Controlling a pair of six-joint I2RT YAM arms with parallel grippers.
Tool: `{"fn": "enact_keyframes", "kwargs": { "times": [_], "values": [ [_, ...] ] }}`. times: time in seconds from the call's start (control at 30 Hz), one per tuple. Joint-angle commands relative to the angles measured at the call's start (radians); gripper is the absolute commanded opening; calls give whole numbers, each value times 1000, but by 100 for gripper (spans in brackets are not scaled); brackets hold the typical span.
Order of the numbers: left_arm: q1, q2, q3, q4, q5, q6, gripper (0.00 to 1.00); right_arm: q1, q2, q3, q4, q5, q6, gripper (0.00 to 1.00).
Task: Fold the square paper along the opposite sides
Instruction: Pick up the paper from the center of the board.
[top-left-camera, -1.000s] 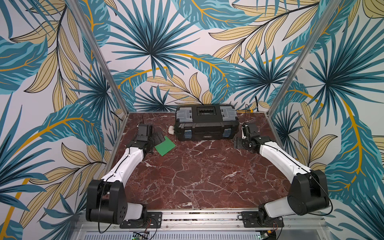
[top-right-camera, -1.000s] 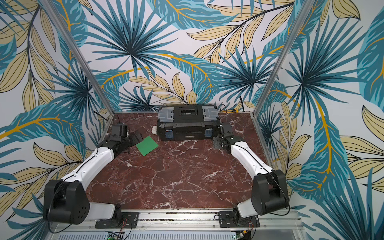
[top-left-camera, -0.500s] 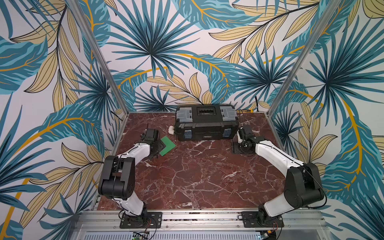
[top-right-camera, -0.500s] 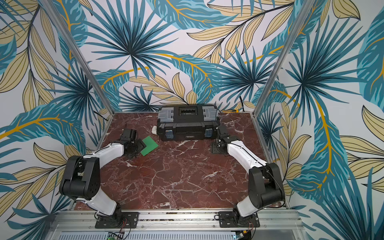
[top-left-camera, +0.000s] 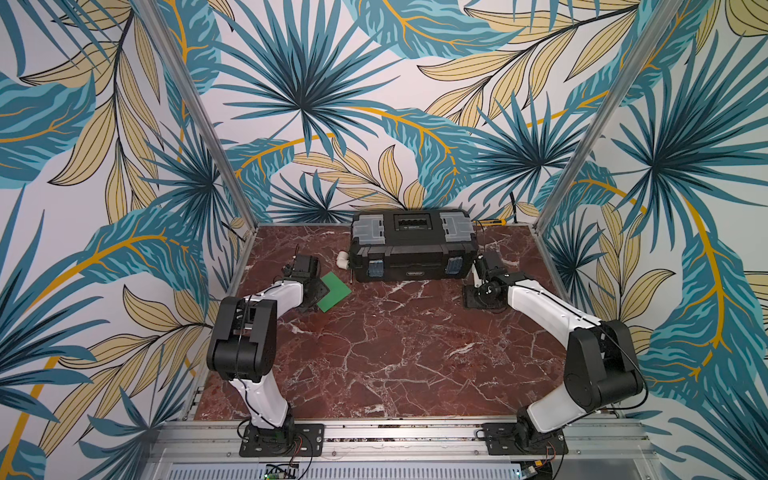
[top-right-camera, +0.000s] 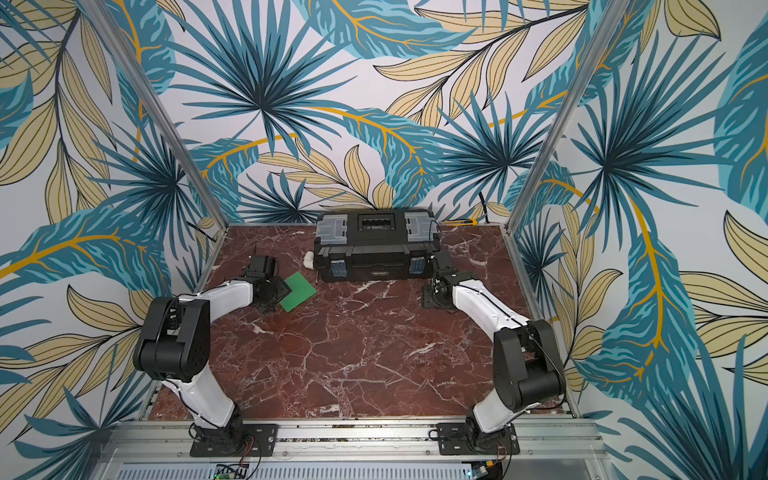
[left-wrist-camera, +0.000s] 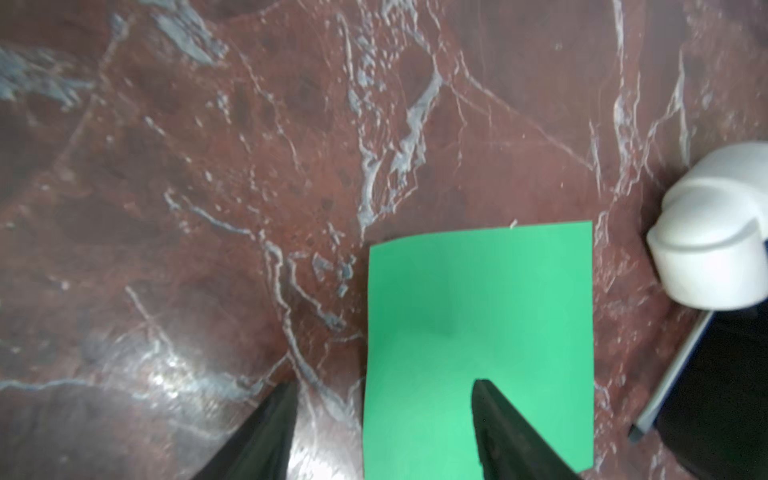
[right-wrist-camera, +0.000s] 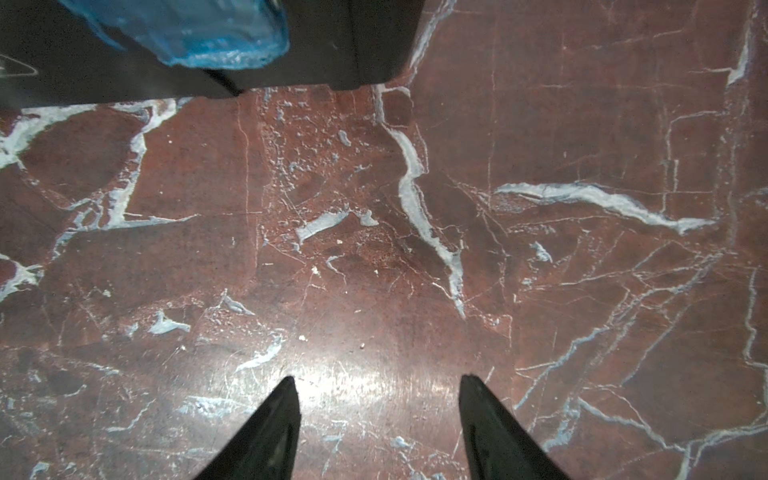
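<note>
Even bright light; tabletop glare; wrist blur.

One square paper, one black toolbox, one white pipe fitting, one yellow cutter, two robot arms: left arm, right arm.
</note>
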Motion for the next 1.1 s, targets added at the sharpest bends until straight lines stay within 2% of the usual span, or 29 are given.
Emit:
{"fn": "enact_keyframes", "kwargs": {
  "times": [0.0, 0.2, 0.3, 0.47, 0.77, 0.8, 1.07],
  "values": [
    [9, 50, 49, 4, 1, 20, 65, 5, 20, -4, 8, 2, -5, 65],
    [13, 82, 80, 14, 0, 28, 58, 5, 24, 4, 6, 5, -7, 63],
    [13, 88, 88, 12, 1, 30, 51, 4, 27, 7, 6, 4, -8, 62],
    [14, 93, 87, 14, 1, 29, 32, 4, 32, 9, 6, 1, -7, 60],
    [14, 92, 77, 14, 1, 28, 4, 5, 25, 1, 6, -3, -7, 58],
    [15, 90, 77, 14, -26, 28, 1, 5, 22, -1, 6, -3, -7, 59],
    [13, 21, 41, 25, -25, 43, 0, 6, -5, -10, 8, -15, 1, 56]
  ]
}}
